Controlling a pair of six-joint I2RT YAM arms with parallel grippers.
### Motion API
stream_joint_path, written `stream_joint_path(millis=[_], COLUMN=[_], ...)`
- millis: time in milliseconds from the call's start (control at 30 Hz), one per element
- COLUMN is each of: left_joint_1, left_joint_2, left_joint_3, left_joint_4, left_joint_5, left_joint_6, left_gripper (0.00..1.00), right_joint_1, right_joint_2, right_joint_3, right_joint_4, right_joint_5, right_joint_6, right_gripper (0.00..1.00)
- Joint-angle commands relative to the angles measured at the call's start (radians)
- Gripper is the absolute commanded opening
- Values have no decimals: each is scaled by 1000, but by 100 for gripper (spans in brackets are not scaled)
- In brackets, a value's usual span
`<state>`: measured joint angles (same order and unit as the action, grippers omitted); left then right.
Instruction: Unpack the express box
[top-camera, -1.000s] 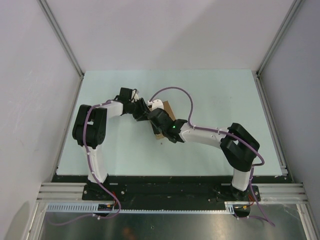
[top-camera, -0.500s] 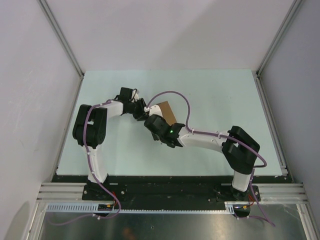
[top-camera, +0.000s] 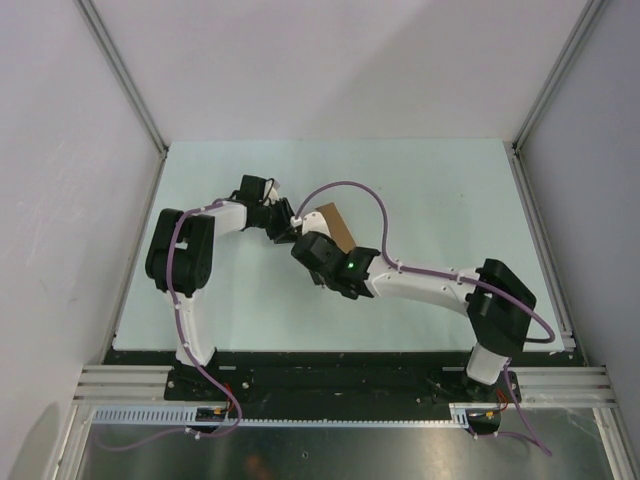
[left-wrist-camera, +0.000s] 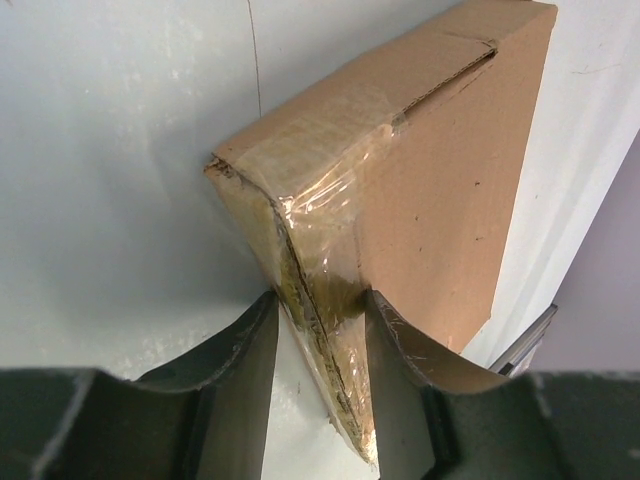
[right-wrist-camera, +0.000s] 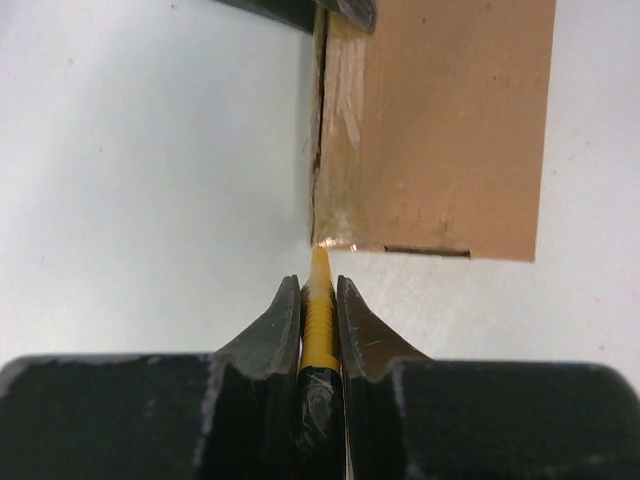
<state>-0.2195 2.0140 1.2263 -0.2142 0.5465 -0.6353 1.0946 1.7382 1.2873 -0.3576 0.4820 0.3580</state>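
While clamping the express box (left-wrist-camera: 420, 170) by its taped end in the narrowed left gripper (left-wrist-camera: 320, 305) at the middle of the surface (left-wrist-camera: 120, 150), has drawn the yellow utility knife (right-wrist-camera: 318, 320), pinched tight in the right gripper (right-wrist-camera: 318, 290), back to the box's near corner. Probably finishes that cut; leaves the box unopened.

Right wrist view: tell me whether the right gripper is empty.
No: the right gripper is shut on a yellow utility knife, whose tip points at the taped corner of the express box.
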Motion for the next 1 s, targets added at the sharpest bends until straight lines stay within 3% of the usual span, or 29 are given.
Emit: stream_joint_path(millis=[0,167,400,500,667,800,967], left_joint_1=[2,-9,-15,-15,-4,-1,-1], left_joint_2=[29,-24,-196,-259,-232,-163,-38], left_joint_3=[-39,-44,-57,-59,4,119,277], left_joint_4=[-91,-91,-91,-93,-94,-96,-82], left_joint_5=[-165,-143,-141,-200,-246,-258,-298], left_joint_6=[74,65,72,94,105,124,241], left_gripper=[44,51,76,81,83,82,83], right_joint_1=[24,25,14,-8,-116,-272,-328], right_joint_2=[-97,-144,-223,-241,-308,-327,-309], right_joint_3=[9,-28,-121,-161,-239,-270,-284], right_joint_4=[-126,-153,-161,-153,-78,-29,51], right_joint_5=[3,4,29,33,-38,-135,-216], right_joint_6=[5,67,177,183,144,93,33], right_gripper=[0,0,0,0,0,0,0])
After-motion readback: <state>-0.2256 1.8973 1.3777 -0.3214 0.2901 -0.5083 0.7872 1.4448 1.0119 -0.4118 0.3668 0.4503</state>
